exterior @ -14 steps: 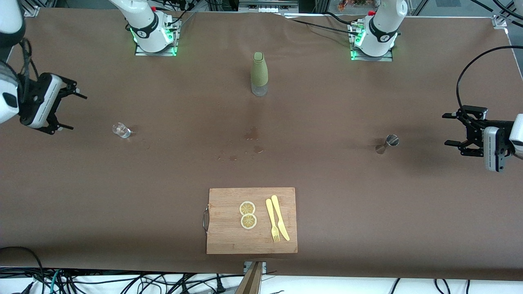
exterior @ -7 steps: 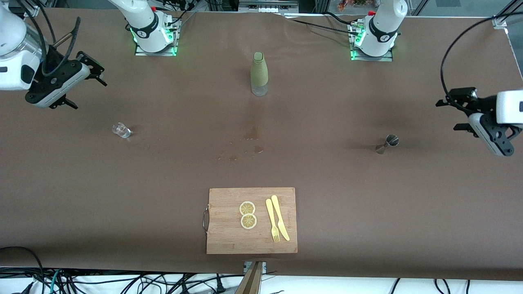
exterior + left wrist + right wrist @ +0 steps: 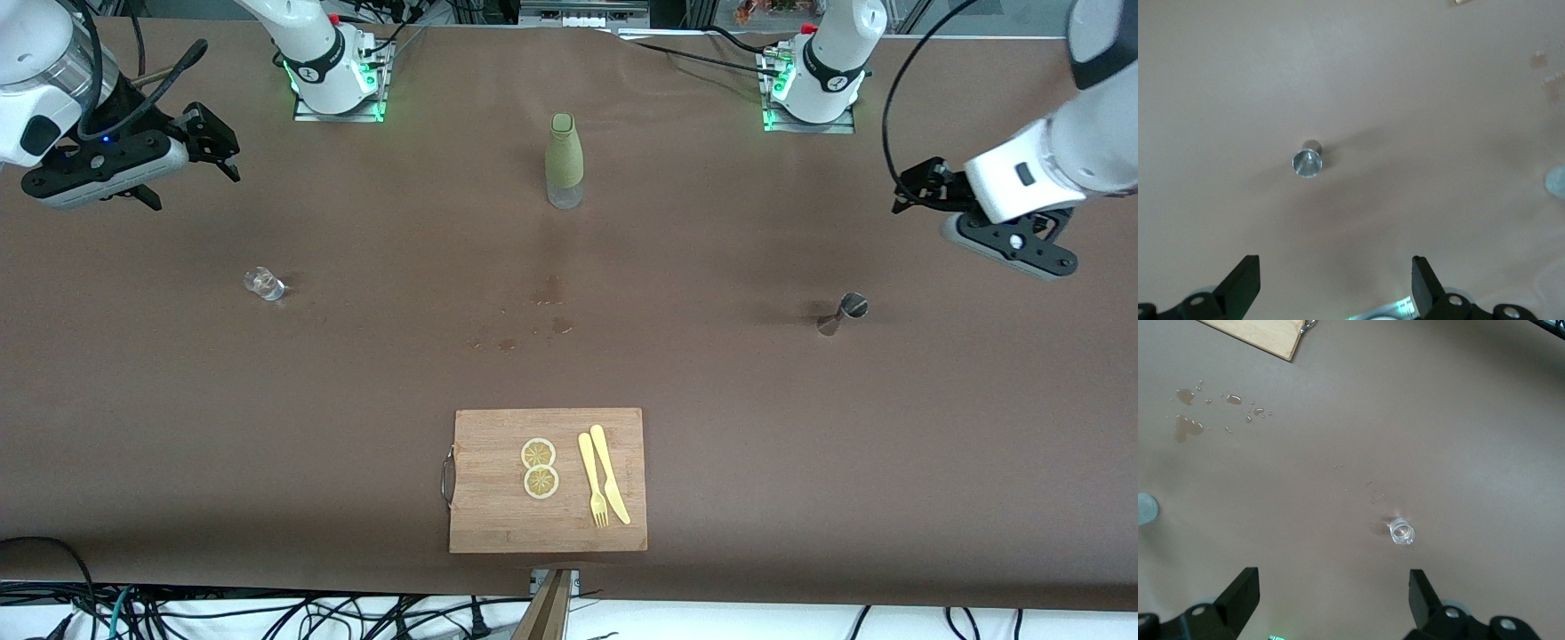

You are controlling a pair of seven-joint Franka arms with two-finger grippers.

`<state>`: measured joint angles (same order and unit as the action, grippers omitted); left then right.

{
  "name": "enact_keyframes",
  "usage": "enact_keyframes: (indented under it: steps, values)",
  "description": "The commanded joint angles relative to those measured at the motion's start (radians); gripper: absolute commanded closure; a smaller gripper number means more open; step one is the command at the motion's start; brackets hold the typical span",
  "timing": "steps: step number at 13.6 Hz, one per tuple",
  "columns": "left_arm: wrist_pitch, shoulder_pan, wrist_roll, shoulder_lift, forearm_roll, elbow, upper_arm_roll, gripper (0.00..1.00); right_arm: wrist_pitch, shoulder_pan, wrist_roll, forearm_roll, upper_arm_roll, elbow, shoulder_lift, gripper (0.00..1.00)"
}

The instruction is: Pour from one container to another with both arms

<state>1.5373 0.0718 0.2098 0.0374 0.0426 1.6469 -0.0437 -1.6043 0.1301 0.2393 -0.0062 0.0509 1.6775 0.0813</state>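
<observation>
the glass tumbler (image 3: 264, 284) is seen standing upright on the brown table (image 3: 356, 373) toward the right arm's end, with nothing touching it. the steel jigger (image 3: 845, 312) is seen upright toward the left arm's end, well apart from the tumbler and likewise untouched. the right gripper (image 3: 213, 142) is held in the air above the table near the tumbler, its jaws spread wide and nothing held between them. the left gripper (image 3: 916, 187) is held up over the table near the jigger, its jaws also wide apart and empty. in the right wrist view the tumbler (image 3: 1401, 532) is shown between the two black fingers (image 3: 1238, 593); in the left wrist view the jigger (image 3: 1308, 160) is shown likewise. a green-sleeved bottle (image 3: 564, 160) is set between the arms' bases. nearer to the front camera a wooden cutting board (image 3: 498, 524) is laid, with two lemon slices (image 3: 540, 468), a yellow fork (image 3: 593, 480) and a yellow knife (image 3: 610, 473) on it. small wet spots (image 3: 533, 324) are scattered between bottle and board.
</observation>
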Motion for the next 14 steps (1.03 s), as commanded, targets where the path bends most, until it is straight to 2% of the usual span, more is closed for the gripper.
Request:
enact_keyframes:
  steps: [1,3,6,8,9,14]
  values:
    - [0.122,-0.027,-0.131,-0.094,-0.029,0.115,-0.004,0.00,-0.025,0.006,-0.021,-0.014,-0.014,0.030,0.023,0.01]
    - [0.150,-0.050,-0.156,-0.155,-0.024,0.162,-0.004,0.00,-0.029,0.003,-0.031,0.000,-0.025,0.034,0.017,0.01]
    - [0.147,-0.067,-0.162,-0.156,-0.027,0.151,-0.004,0.00,0.026,-0.001,-0.018,0.005,-0.023,0.009,-0.014,0.01]
    - [0.149,-0.098,-0.153,-0.152,-0.020,0.152,-0.004,0.00,0.046,-0.010,-0.029,0.120,-0.038,-0.024,-0.031,0.01]
    - [0.147,-0.096,-0.158,-0.152,-0.020,0.152,-0.005,0.00,0.046,-0.010,-0.038,0.144,-0.052,-0.024,-0.020,0.01]
    - [0.145,-0.096,-0.155,-0.154,-0.020,0.156,-0.005,0.00,0.046,-0.012,-0.095,0.141,-0.063,-0.027,-0.003,0.01]
